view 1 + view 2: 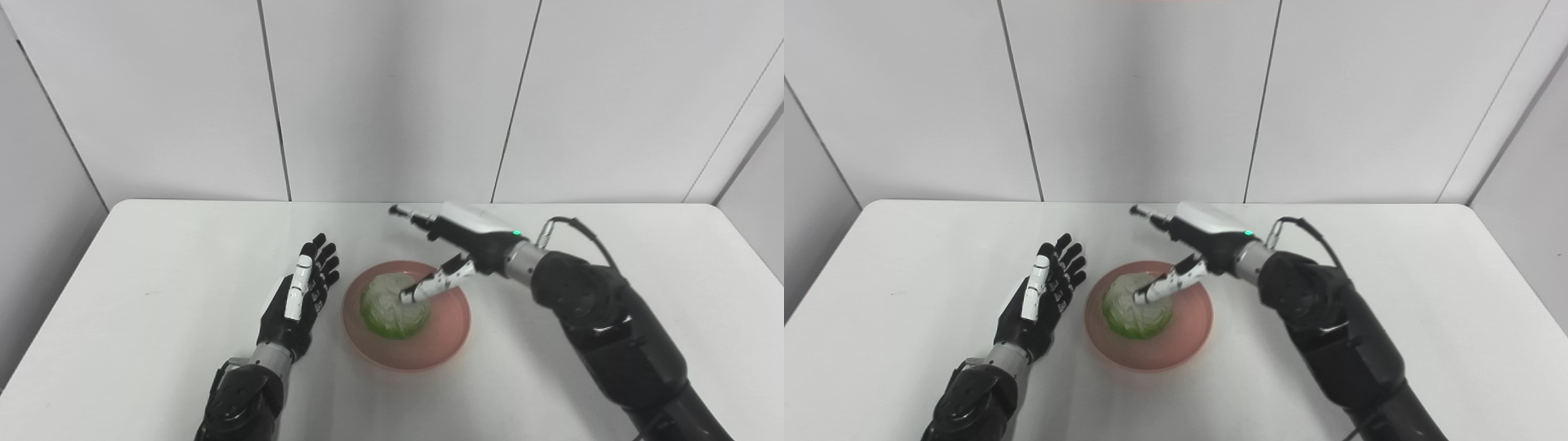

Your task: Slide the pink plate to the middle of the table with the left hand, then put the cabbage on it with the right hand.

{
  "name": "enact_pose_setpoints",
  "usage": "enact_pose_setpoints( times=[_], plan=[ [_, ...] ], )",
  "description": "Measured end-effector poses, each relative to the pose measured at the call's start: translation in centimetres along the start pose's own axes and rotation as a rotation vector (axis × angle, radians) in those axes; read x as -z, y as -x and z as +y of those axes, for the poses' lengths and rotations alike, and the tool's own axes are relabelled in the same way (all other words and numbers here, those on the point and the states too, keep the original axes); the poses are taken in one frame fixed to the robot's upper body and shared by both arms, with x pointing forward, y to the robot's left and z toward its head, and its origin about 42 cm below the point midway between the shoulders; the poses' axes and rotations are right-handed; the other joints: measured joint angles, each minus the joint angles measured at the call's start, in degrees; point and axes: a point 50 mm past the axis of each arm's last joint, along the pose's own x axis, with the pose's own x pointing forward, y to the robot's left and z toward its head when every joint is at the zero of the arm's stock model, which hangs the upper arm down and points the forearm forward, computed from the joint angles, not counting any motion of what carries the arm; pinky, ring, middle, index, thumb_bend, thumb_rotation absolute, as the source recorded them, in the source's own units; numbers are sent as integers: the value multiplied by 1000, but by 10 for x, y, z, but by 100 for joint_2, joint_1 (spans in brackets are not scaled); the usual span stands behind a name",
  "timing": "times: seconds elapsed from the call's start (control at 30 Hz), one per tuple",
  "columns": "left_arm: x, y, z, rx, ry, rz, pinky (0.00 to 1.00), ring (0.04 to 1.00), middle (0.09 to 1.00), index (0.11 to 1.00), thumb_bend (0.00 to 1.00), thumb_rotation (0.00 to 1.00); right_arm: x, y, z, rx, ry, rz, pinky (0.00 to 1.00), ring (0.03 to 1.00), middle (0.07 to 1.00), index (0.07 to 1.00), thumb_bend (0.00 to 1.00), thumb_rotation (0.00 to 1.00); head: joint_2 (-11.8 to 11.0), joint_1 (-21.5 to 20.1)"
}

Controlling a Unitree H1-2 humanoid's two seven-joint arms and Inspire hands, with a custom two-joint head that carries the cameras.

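The cabbage sits on the pink plate, near the middle of the worktop. The right hand hovers just above it, fingers spread apart and thumb tip at the cabbage's top, gripping nothing. The left hand rests released, just left of the plate. Placement looks done; the next move likely calls for lifting the right hand clear without nudging the cabbage.

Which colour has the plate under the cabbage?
Pink plate, clearest in the left eye view; the cabbage is pale green.
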Motion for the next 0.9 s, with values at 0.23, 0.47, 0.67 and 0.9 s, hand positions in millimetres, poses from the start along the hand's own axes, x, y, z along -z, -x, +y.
enact_pose_setpoints(
  times=[0.23,0.47,0.67,0.9],
  plan=[
    [1,0,0,1,0,3,1000,989,988,998,628,1000,22,7,-15,129,-128,23,824,937,992,1000,996,782,-70,9],
    [0,1,1,-2,2,1,1000,1000,999,1000,616,1000,58,26,22,215,-310,107,851,943,975,997,855,982,-97,0],
    [0,5,1,-32,3,-11,1000,1000,1000,1000,612,1000,75,37,75,316,-539,128,956,998,997,999,846,1000,-140,17],
    [9,16,-13,-75,-127,-60,1000,1000,1000,1000,672,1000,85,47,104,436,-809,100,998,1000,1000,1000,772,1000,-202,79]
  ],
)
